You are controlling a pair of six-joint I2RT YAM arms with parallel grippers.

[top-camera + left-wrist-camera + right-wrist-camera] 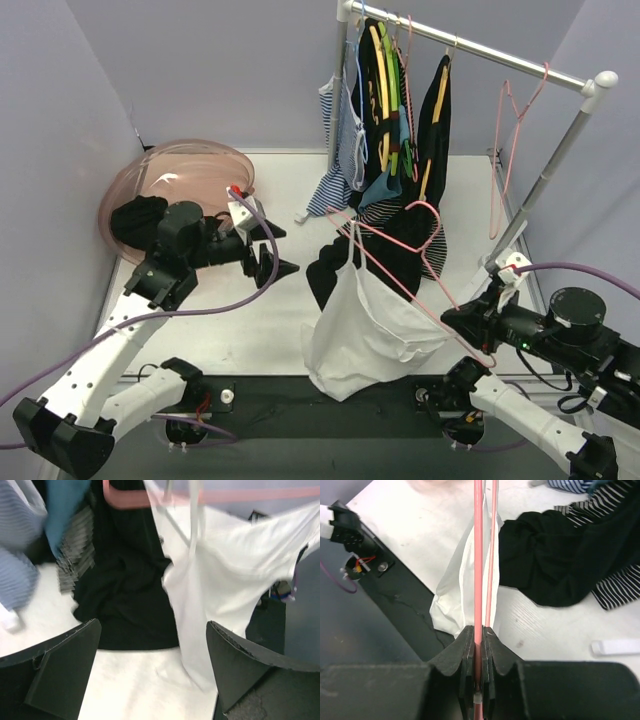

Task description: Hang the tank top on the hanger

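**Right tool** (478, 672): jaws fully closed, clamping a sloping shoulder arm of the hanger (478, 555). In the top view the hanger runs from this tool toward 10 o'clock, tilted, hook end raised.

**Left tool** (155, 665): jaws spread wide with nothing between them. Its fingers (65, 670) stand clear of all cloth. In the top view this tool points toward 3 o'clock.

**Tank top** (365, 330): hangs from the hanger, between the two tools. A thin strap rises to the pink bar. The body sags below, with its lower end resting at the near edge of the worktop (250, 320).

**Black garment** (325, 270): lies heaped on the worktop at 12 o'clock from the tank top, touching it.

**Rail** (480, 50): stands at 12 o'clock, carrying further clothes and hangers.

**Pink tub** (190, 165): sits at 11 o'clock from the left tool.
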